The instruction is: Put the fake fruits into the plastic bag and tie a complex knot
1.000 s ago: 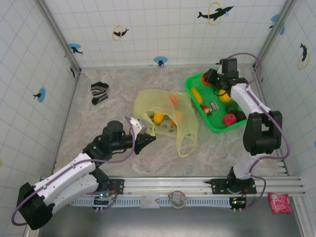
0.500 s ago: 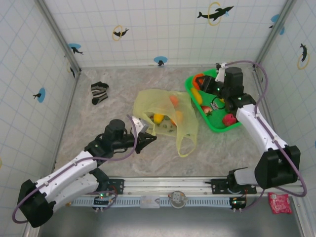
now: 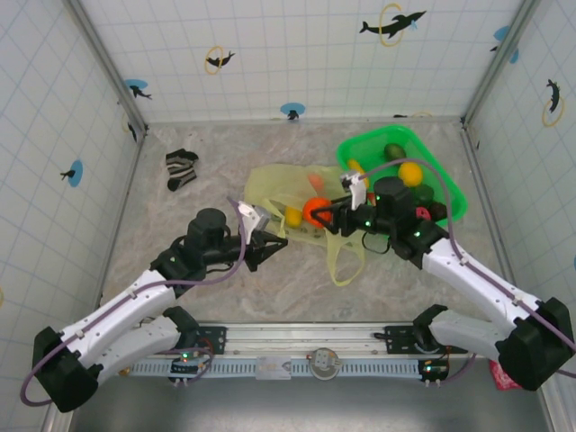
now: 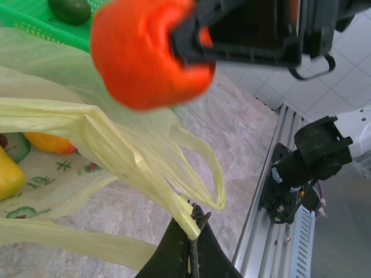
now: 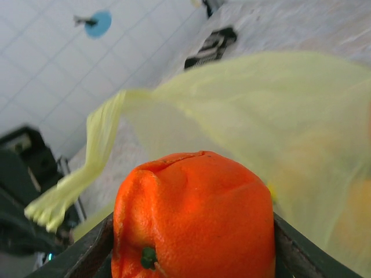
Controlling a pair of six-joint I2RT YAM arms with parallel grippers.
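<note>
The pale-yellow plastic bag (image 3: 290, 191) lies mid-table with its mouth lifted towards the left arm. My left gripper (image 3: 274, 245) is shut on the bag's handle strip (image 4: 184, 215), pulling it taut. My right gripper (image 3: 326, 214) is shut on an orange fake fruit (image 3: 312, 211), held just above the bag's mouth. In the right wrist view that orange fruit (image 5: 194, 214) sits squeezed between both fingers with the bag (image 5: 261, 127) behind it. Yellow and orange fruits (image 4: 8, 179) lie inside the bag. More fruits remain in the basket: a yellow-orange one (image 3: 409, 173), a green one (image 3: 393, 150) and a red one (image 3: 420, 213).
The bright green basket (image 3: 450, 189) stands at the right, just behind the right arm. A striped sock (image 3: 180, 168) lies at the back left. The bag's other loop handle (image 3: 342, 261) trails towards the front rail (image 3: 306, 337). A red packet (image 3: 508, 370) lies outside the rail.
The right arm has swung from the basket leftwards to the bag's mouth, carrying the orange fruit. The left gripper has kept hold of the bag's handle and shifted slightly.
</note>
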